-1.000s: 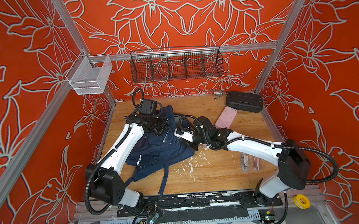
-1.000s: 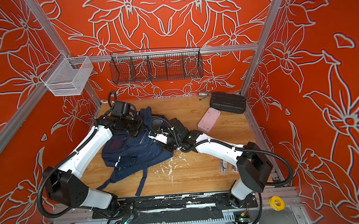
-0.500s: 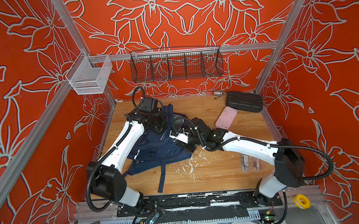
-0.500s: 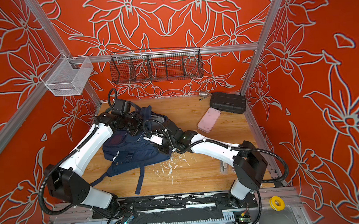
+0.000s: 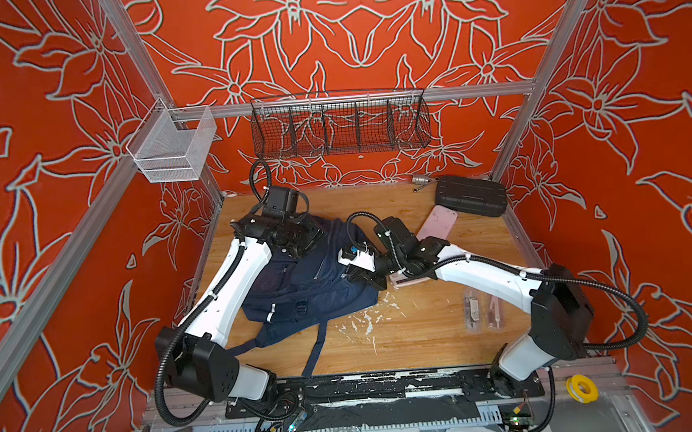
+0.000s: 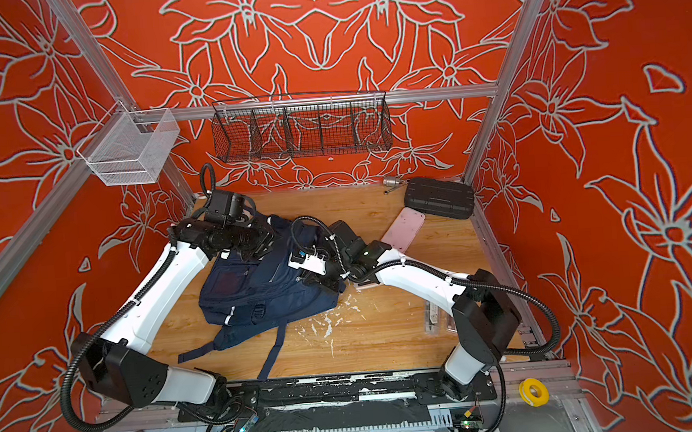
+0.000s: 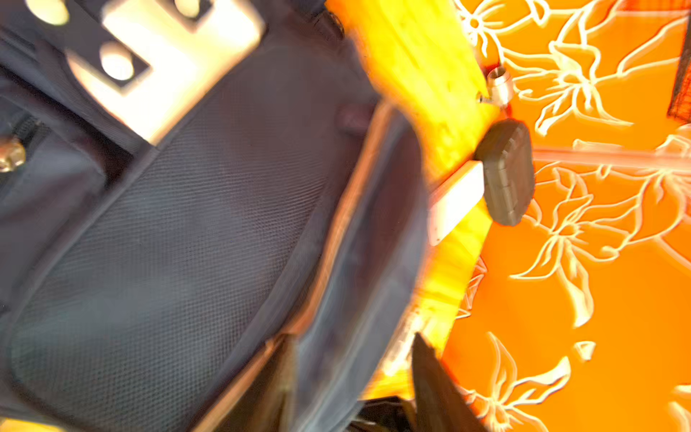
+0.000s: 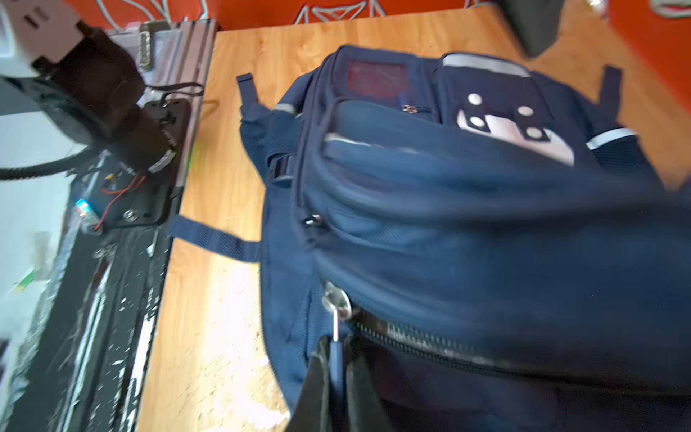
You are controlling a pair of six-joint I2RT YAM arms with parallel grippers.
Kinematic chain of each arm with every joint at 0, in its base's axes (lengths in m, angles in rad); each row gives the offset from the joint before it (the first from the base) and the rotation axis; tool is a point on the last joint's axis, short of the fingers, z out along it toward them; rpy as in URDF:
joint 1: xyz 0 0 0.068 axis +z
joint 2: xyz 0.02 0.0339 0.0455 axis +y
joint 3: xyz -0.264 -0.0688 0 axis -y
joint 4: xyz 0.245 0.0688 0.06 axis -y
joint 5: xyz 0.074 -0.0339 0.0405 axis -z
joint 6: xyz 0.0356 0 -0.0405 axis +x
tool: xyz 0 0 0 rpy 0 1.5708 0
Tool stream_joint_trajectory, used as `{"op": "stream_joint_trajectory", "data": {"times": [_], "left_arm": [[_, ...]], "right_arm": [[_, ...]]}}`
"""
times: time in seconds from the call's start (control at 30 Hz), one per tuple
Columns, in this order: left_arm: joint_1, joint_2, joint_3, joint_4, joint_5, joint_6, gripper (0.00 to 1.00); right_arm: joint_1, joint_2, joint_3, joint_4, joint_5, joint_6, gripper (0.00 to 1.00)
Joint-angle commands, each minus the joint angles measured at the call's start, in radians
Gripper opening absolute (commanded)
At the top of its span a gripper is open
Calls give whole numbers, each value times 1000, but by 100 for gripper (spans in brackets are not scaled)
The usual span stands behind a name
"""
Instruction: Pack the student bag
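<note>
Right hand [image 8: 336,346] — clamped on zip pull [image 8: 335,361] of the student bag [image 8: 467,232].

table [image 5: 407,338]: wooden | on it: student bag [image 5: 311,286]; black case [image 5: 470,196]; pink slab [image 5: 439,227]; two packets [image 5: 472,310]

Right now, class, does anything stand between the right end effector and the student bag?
Nothing visible does: the right end effector is shut on the zip pull of the student bag, so it is in direct contact.
</note>
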Motion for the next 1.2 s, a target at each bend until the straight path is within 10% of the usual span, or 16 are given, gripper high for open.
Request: {"op": "stream_joint_trajectory", "data": {"times": [0.0,0.53,0.9,1.03,1.17], "left_arm": [[-11,67,104,-97,8,222,59],[-171,104,93,-329,-94,669,64],[-220,196,111,-419,-275,676,62],[-224,228,109,-426,-303,653,51],[-221,248,121,-435,-258,615,18]], "right_arm": [[-4,-23,43,-4,-99,-48,0],[-17,-63,-38,84,-94,-10,0],[-18,-80,-47,80,-87,-6,0],[-16,-79,-45,67,-84,-2,0],[-16,-78,-52,73,-44,-1,0]]}}
